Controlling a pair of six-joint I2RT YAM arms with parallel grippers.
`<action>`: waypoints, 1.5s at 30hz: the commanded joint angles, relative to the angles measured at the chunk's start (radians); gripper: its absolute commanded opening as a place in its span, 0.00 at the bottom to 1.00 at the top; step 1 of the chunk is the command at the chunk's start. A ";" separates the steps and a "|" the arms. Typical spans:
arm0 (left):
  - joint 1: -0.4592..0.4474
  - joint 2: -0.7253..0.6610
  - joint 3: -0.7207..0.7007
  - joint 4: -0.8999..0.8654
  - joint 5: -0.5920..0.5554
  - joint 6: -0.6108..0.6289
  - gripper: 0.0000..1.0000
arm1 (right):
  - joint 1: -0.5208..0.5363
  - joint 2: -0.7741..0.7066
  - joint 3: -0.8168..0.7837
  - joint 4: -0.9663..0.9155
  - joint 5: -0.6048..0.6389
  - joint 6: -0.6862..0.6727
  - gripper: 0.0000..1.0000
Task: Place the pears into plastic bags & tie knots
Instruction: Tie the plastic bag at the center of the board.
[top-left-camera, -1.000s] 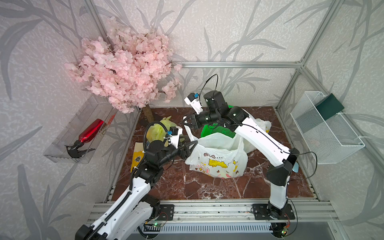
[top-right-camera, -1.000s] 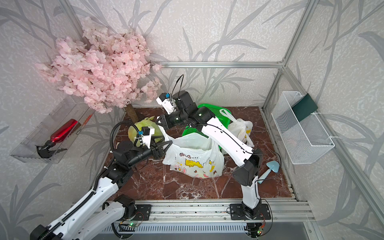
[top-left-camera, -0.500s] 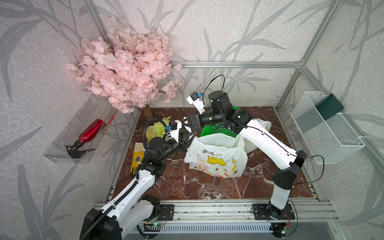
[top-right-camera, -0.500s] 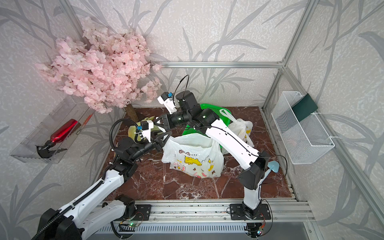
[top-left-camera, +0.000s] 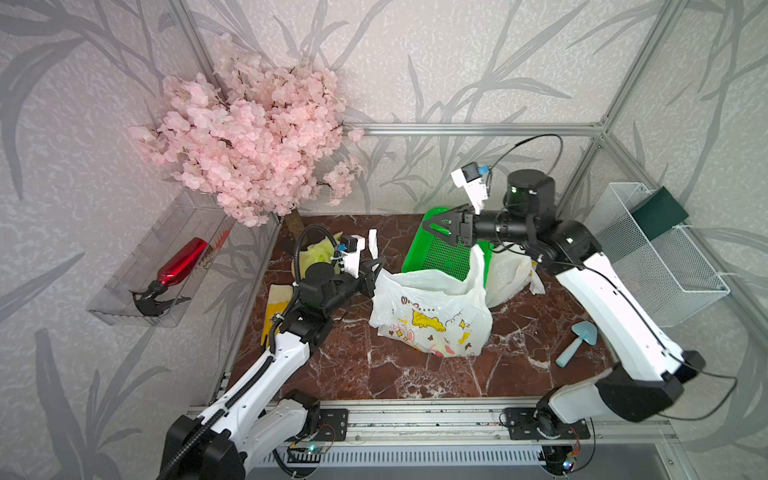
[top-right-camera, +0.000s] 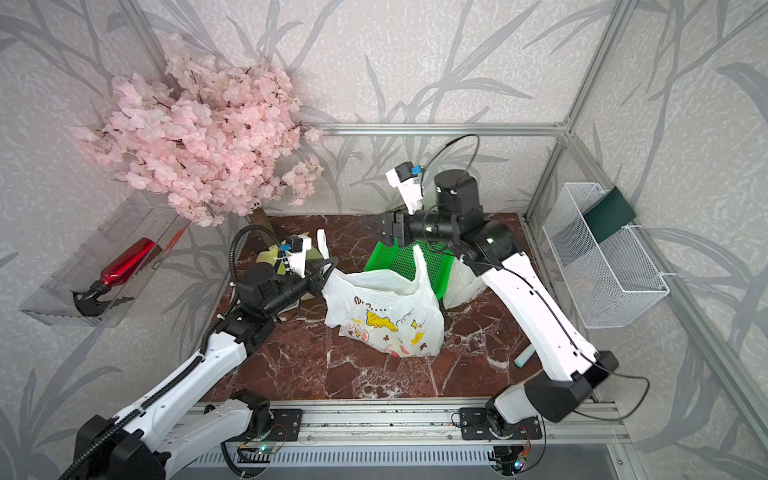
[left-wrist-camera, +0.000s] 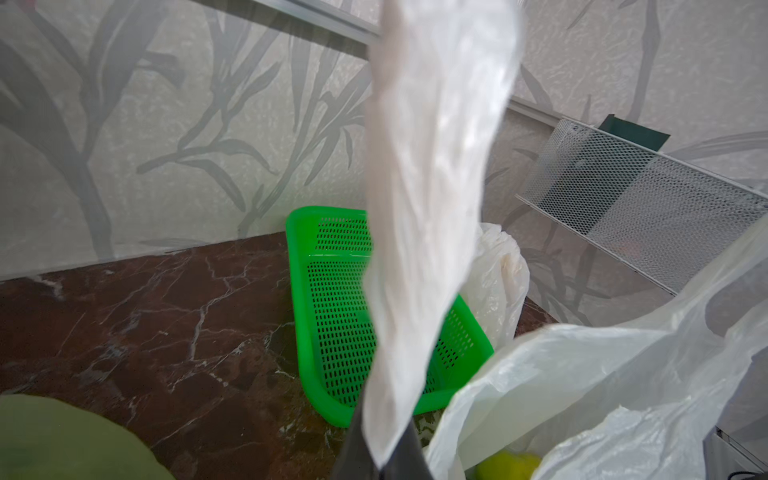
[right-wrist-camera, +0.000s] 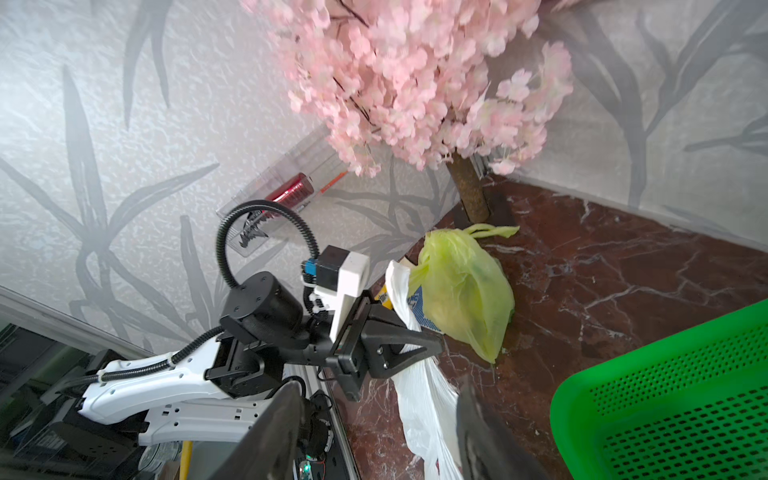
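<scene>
On the middle of the marble tabletop (top-left-camera: 374, 374) a white cartoon-printed plastic bag (top-left-camera: 432, 303) stands open with a green pear (left-wrist-camera: 507, 465) showing inside. Beside it, the left gripper (top-left-camera: 376, 266) has its fingers pinched together on one upright handle (top-left-camera: 372, 243). Farther back the right gripper (top-left-camera: 430, 226) hovers over a green perforated basket (top-left-camera: 440, 257), fingers apart and empty. A second white bag (top-left-camera: 507, 270) lies just beside the basket toward the right edge, and a yellow-green bag (right-wrist-camera: 461, 291), its handles drawn together at the top, sits in the far left corner by the blossom tree (top-left-camera: 253, 124).
</scene>
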 joint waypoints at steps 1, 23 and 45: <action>0.032 0.041 0.087 -0.138 -0.049 -0.001 0.00 | -0.086 -0.148 -0.193 0.162 -0.052 0.055 0.55; 0.108 0.096 0.143 -0.188 0.051 -0.049 0.00 | -0.115 -0.446 -0.827 0.314 -0.004 -0.387 0.84; 0.104 0.092 0.230 -0.361 0.246 0.025 0.00 | -0.001 -0.282 -0.736 0.351 0.157 -0.504 0.07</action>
